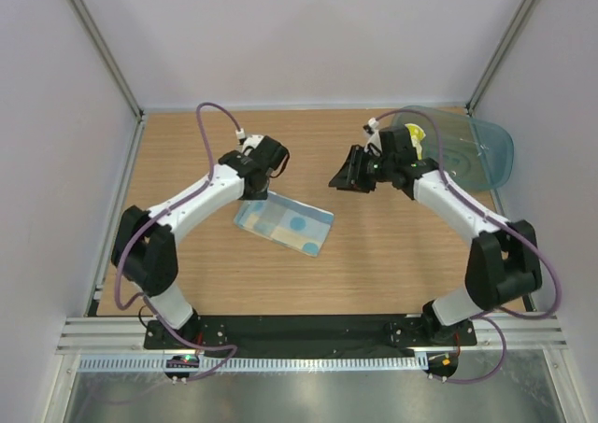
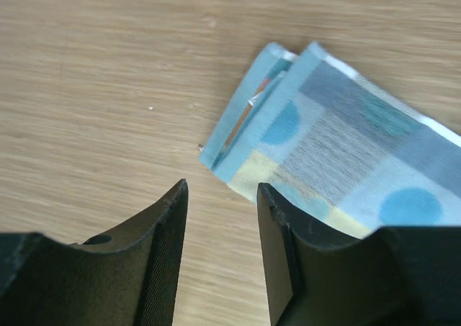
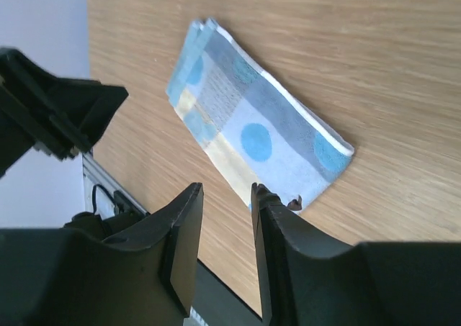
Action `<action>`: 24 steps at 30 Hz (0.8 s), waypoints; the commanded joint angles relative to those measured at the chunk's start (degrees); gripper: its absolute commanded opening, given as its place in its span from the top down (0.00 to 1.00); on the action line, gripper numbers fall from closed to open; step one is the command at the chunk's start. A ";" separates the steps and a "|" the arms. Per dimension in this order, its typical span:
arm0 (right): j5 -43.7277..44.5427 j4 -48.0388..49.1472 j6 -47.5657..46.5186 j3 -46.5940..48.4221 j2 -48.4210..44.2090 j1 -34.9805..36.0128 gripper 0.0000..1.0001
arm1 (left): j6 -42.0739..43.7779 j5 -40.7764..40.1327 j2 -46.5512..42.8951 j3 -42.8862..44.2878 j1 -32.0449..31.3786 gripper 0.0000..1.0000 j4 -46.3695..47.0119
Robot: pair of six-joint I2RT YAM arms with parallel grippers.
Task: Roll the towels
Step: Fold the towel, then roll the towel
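The light blue towel (image 1: 283, 225) with blue dots lies folded flat on the wooden table, between the two arms. In the left wrist view its layered end (image 2: 338, 153) sits just beyond my left gripper (image 2: 221, 189), which is open with only bare table between the fingers. My right gripper (image 3: 225, 191) is also open and empty, hovering above the table with the towel (image 3: 252, 124) ahead of it. From above, the left gripper (image 1: 264, 162) is over the towel's far left end and the right gripper (image 1: 349, 175) is off to its far right. A bit of the yellow towel (image 1: 416, 144) shows in the tray, mostly hidden by the right arm.
A translucent teal tray (image 1: 476, 152) stands at the back right corner, partly under the right arm. White walls and metal frame posts close off the table on the left, back and right. A black base rail (image 1: 299, 330) runs along the near edge.
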 commanded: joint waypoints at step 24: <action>43.40 -27.35 0.89 -7.43 -35.01 -0.11 0.34 | -0.07 0.86 8.59 1.77 -35.74 0.47 7.08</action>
